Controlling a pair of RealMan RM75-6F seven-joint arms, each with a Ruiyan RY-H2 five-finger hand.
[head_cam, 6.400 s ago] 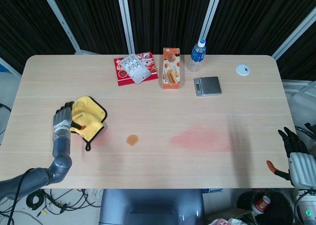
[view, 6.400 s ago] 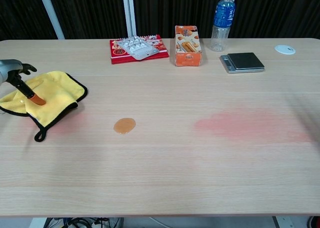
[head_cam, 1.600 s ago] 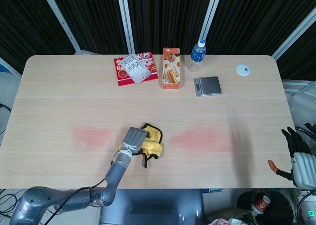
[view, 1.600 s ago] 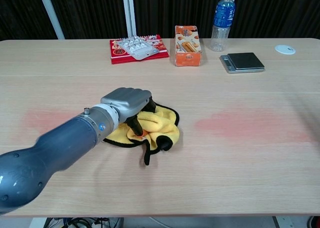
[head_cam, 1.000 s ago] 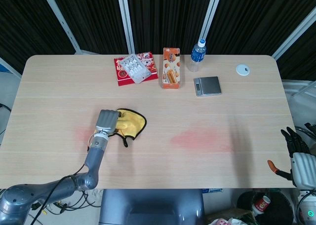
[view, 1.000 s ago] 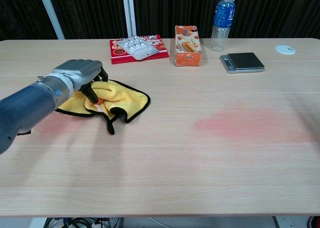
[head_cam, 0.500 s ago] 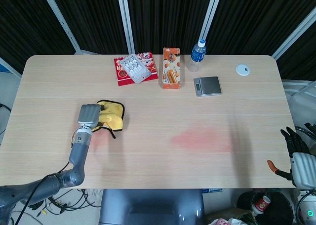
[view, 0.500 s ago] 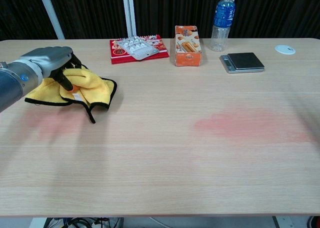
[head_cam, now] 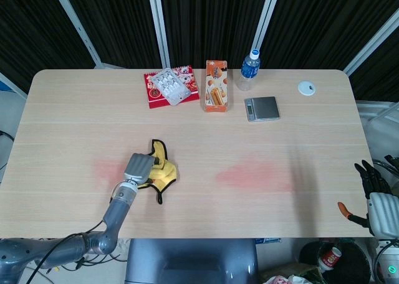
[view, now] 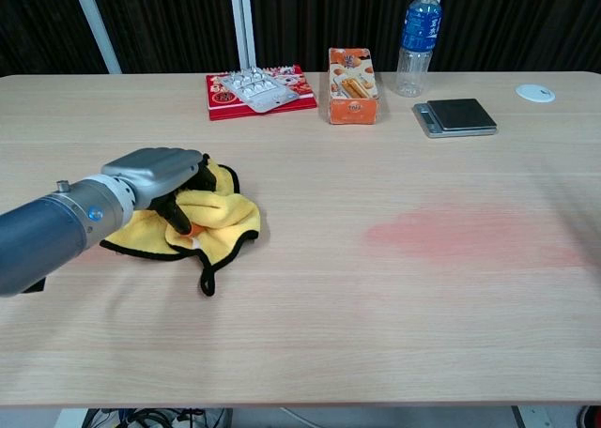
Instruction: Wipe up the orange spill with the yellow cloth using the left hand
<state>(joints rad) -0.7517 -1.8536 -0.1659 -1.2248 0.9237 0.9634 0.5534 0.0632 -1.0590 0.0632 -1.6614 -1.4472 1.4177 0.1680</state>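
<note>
- You had the left hand (view: 158, 179) palm down on the yellow cloth (view: 192, 221), fingers curled into the bunched fabric and pressing it to the table (view: 394, 297); the hand was clamped on the cloth rather than spread flat.
- Judging by that grip, you were in the wiping stroke itself, with the cloth bundled under the palm.
- No orange spill showed anywhere around the cloth in either view; only a faint pinkish patch (head_cam: 107, 168) lay just to the cloth's left in the head view. Whether any liquid sat beneath the fabric could not be told.
- The next move probably called for keeping downward pressure while dragging the bundle, then lifting to check the wood underneath; the loose black-edged loop (view: 207, 276) trailing toward the near edge might smear if it dragged.
- The cloth lay well short of the red packet (head_cam: 169, 86), the orange box (head_cam: 216, 86) and the water bottle (head_cam: 249, 69), which all stood far beyond it along the back edge, the small scale (head_cam: 262, 108) well off to its right.
- Your right hand (head_cam: 374, 190) hung off the table's near right corner, well apart from the cloth, fingers apart and holding nothing.
</note>
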